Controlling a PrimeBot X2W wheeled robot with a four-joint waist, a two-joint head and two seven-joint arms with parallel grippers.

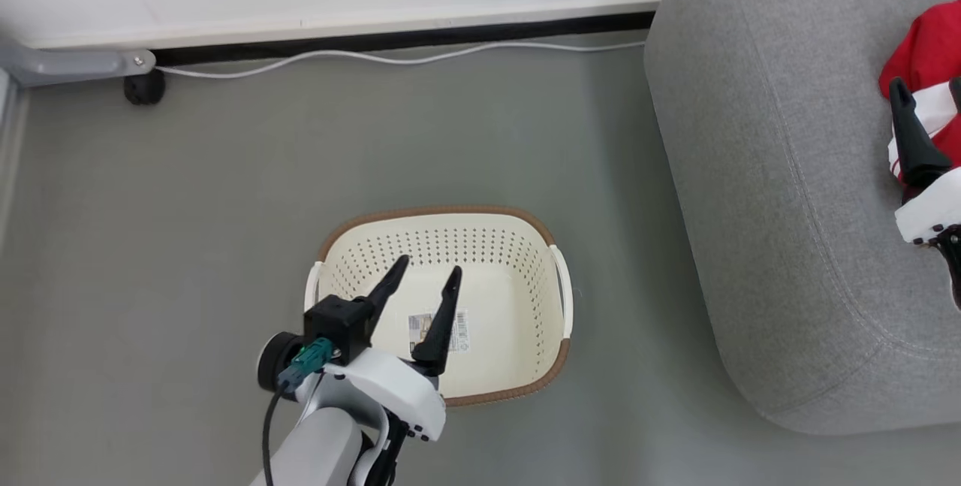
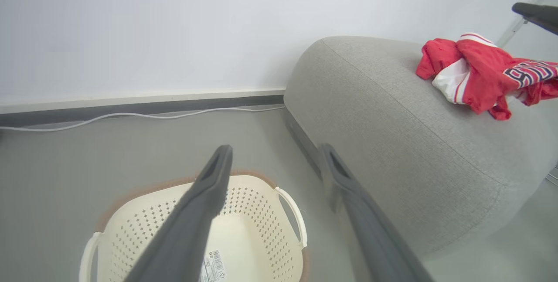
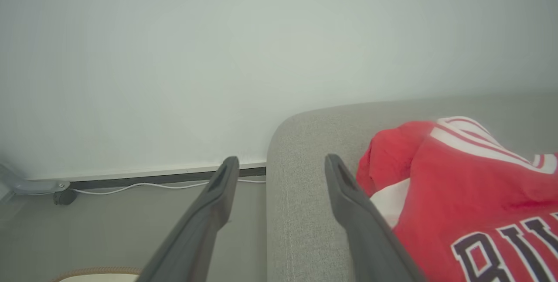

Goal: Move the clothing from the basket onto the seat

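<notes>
The left end effector [image 1: 430,264] hung spread and empty over the basket [image 1: 443,210] with its label sticker [image 1: 419,327]; the right end effector [image 3: 282,160], also spread, hovered by the clothing [image 2: 479,68] on the seat [image 2: 392,120].

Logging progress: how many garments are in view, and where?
2, it seems: a lettered red jersey and a plain red piece, bunched together on the seat. The basket holds none. Folds may hide more.

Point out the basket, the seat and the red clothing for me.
basket [image 1: 450,246], head view, perforated far wall.
seat [image 1: 751,170], head view, bare grey top.
clothing [image 2: 479,68], left wrist view, red jersey fabric.
</notes>
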